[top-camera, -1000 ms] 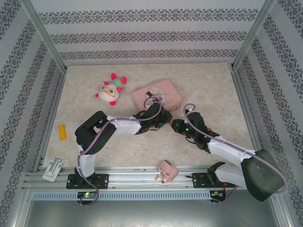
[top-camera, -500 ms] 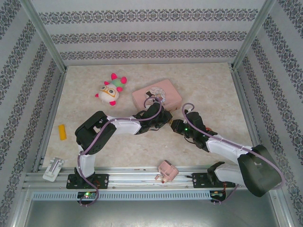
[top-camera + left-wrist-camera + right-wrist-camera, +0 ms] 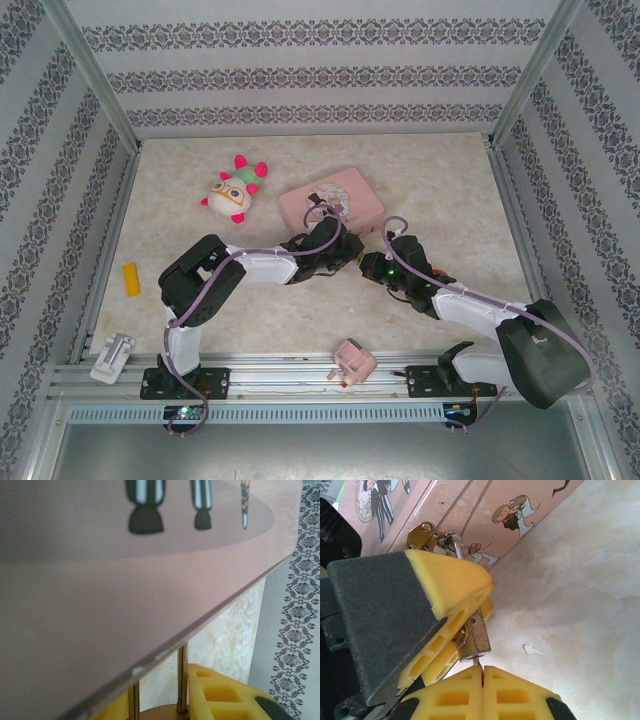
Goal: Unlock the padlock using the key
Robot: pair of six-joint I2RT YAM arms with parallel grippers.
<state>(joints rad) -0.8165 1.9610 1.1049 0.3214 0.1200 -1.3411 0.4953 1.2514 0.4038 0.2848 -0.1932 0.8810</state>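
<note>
Step in hand: key insertion. My left pincer (image 3: 487, 597) clamps padlock (image 3: 475, 637), which hangs on tin (image 3: 485, 510). My right pincer (image 3: 482, 672) is pressed together on key (image 3: 479, 661), tip at padlock's underside. Next move, I judge: seat key fully, then twist without slipping.

The beige marbled table (image 3: 450, 190) carries a pink tin (image 3: 331, 203), a plush toy (image 3: 232, 190) beside it, and a yellow block (image 3: 130, 278) near its left edge.
</note>
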